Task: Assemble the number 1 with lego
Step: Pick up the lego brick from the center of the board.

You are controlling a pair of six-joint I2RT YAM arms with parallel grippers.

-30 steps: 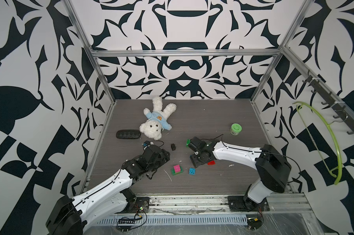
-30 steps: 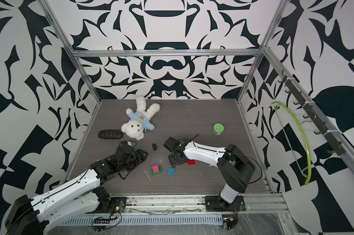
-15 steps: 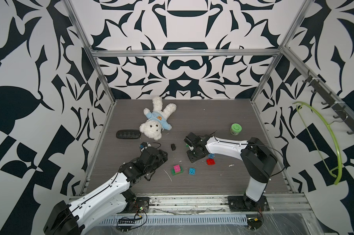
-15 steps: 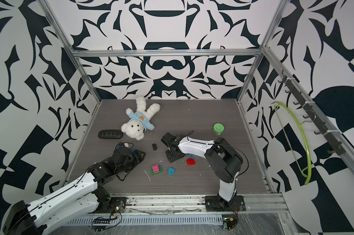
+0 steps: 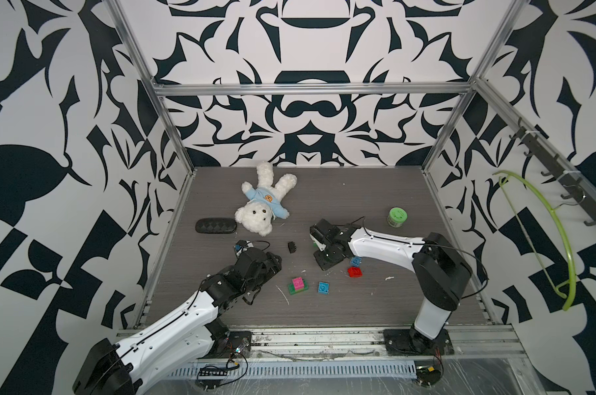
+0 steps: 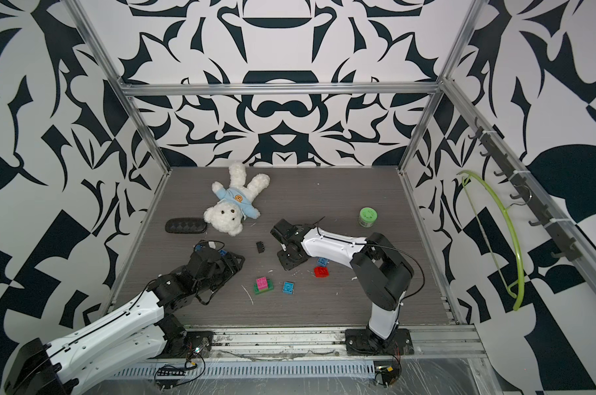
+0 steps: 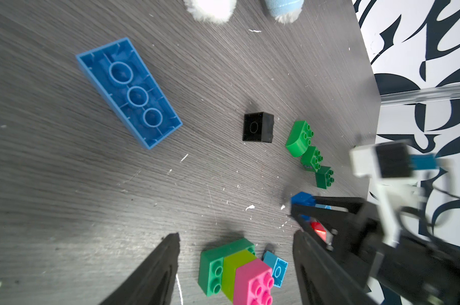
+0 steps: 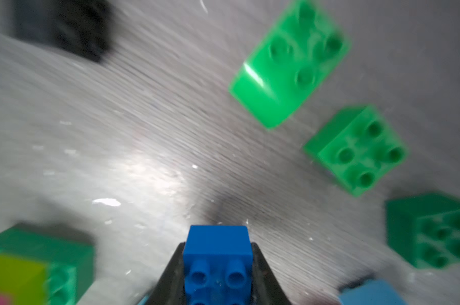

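Black-and-white patterned walls box in a grey wood-grain table [image 5: 358, 191], and two white robot arms reach in from its near edge. Toward the back lies a white plush teddy bear in a light blue shirt [image 5: 264, 205]. A black oblong textured case [image 5: 216, 226] sits beside its head, and a small round green-lidded jar [image 5: 397, 217] stands off on the right arm's side. None of these belongs to the job.

The lego is scattered mid-table. The largest piece is a long blue plastic brick lying upside down [image 7: 128, 91], close to the left arm. Next comes the only joined piece, a stack of green, lime and pink bricks [image 7: 234, 266]. It sits just ahead of the left gripper [image 7: 235, 236], whose jaws stand apart and hold nothing. Three loose green studded bricks [image 7: 313, 158] sit in a row near the right gripper [image 8: 217, 247], which is clamped on a small dark blue square brick [image 8: 217, 237]. That wrist view is blurred, so I cannot tell whether this brick is lifted or resting on the table. The smallest pieces are a black square brick [image 5: 292, 247], a red brick [image 5: 354, 272] and two light blue bricks [image 5: 323, 287], all lying loose.

I judge the build barely begun: three bricks are joined, no figure 1 is readable, and nearly every piece has yet to be added
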